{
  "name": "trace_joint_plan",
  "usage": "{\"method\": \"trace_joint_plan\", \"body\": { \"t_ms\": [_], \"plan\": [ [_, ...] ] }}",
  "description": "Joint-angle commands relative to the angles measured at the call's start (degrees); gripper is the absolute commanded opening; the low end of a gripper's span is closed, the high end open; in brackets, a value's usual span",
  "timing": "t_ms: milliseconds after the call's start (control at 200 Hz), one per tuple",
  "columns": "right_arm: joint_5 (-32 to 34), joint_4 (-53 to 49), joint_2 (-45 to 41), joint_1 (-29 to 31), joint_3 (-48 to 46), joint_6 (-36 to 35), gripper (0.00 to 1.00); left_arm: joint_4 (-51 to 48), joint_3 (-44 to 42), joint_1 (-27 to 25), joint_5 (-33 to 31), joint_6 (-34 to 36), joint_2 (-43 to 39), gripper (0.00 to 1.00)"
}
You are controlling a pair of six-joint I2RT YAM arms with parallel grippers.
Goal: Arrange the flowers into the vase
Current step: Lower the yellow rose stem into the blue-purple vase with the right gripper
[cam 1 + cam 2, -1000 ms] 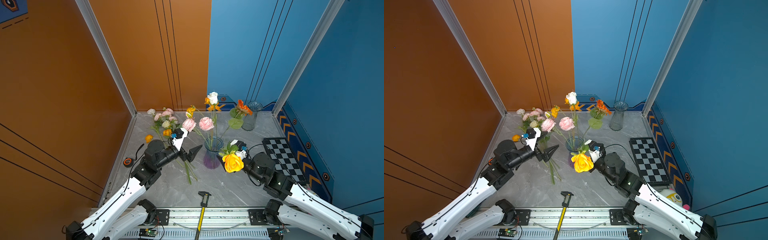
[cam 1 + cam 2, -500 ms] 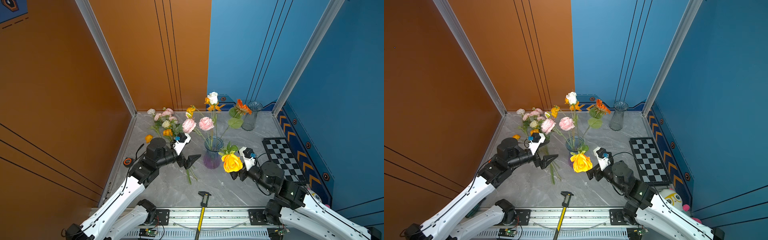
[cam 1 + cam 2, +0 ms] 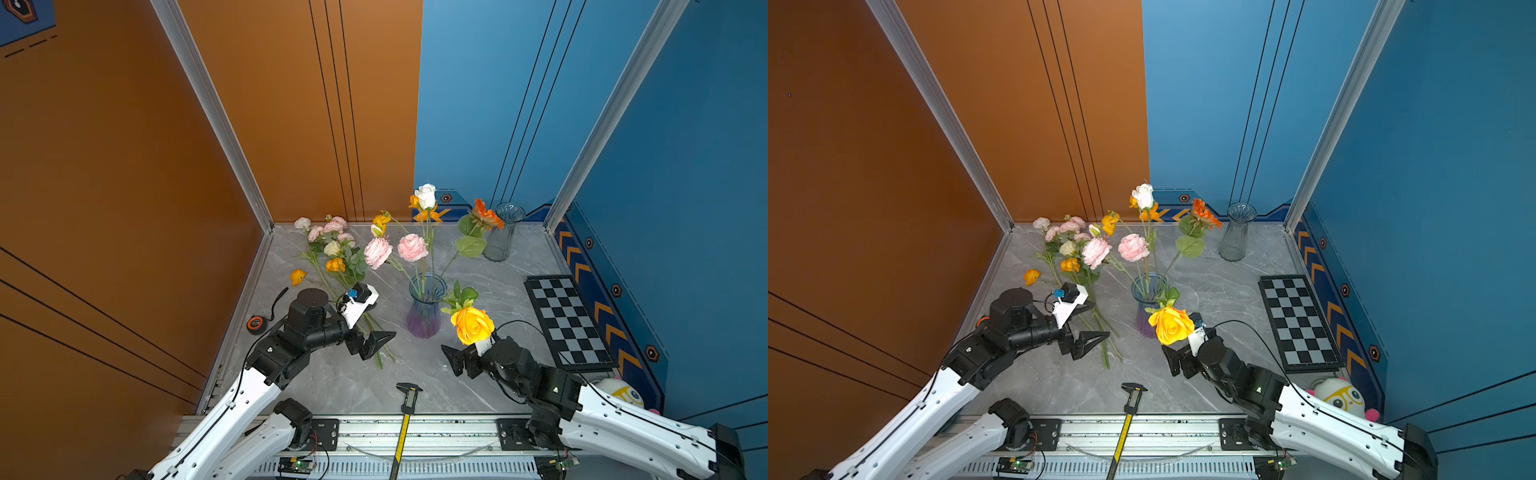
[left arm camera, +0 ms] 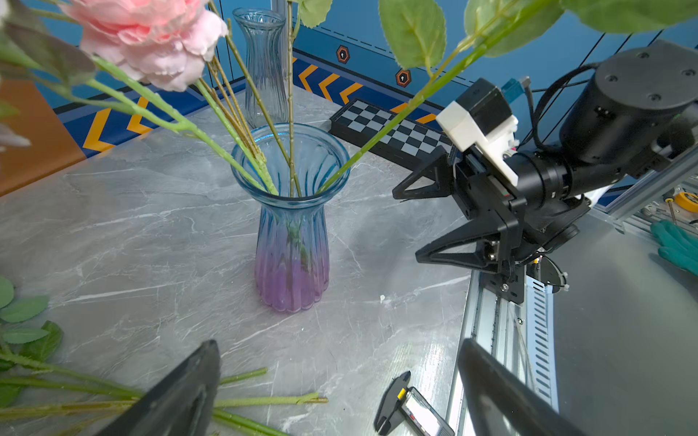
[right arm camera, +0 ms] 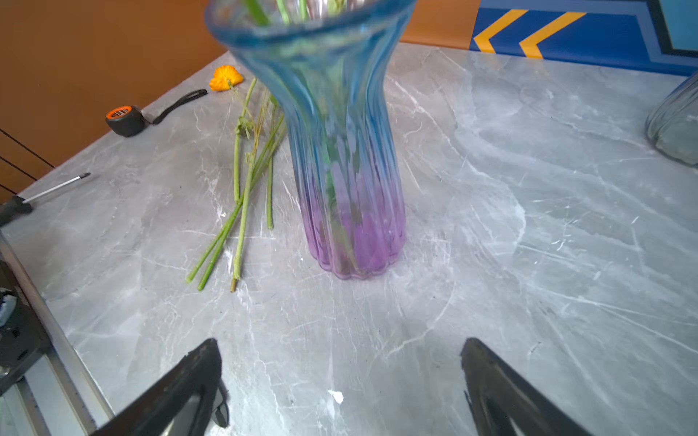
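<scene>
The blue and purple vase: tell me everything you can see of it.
The vase is ribbed clear glass, blue at the flared rim fading to purple at the base, with a narrower neck. It stands upright near the middle of the grey marbled table. Several green flower stems stand in it, leaning on the rim and fanning out. The left gripper and right gripper are open and clear of it.

A: What do we see on the grey table (image 3: 490,286)?
B: We see a blue-purple vase (image 3: 424,316) mid-table, a clear vase (image 3: 500,235) behind, a chessboard (image 3: 567,320) right, loose flowers (image 3: 331,248) and tape measure (image 3: 254,323) left, a caliper (image 3: 410,399) in front.
</scene>
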Motion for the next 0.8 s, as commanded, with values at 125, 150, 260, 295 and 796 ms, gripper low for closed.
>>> {"method": "trace_joint_plan", "body": {
  "t_ms": [125,150,260,295,796],
  "plan": [
    [7.4,14.9,-1.5,1.8,-5.1,-1.4,1.0,-0.1,3.1,0.0,-2.5,-0.4,-0.5,0.98],
    [7.0,15.5,-1.3,1.9,-5.0,-2.6,1.0,-0.2,4.0,0.0,-2.0,0.0,-0.3,0.98],
    [5.7,20.1,0.8,1.4,-4.7,-8.3,1.0,-0.8,8.5,0.0,0.3,1.9,2.1,0.98],
    [5.0,22.0,1.6,1.0,-4.6,-9.8,1.0,-0.8,9.3,0.0,1.0,2.7,2.8,0.98],
    [-8.0,50.8,21.7,-9.8,-3.4,-21.0,1.0,5.1,4.8,1.9,3.8,3.1,6.7,0.98]
  ]
}}
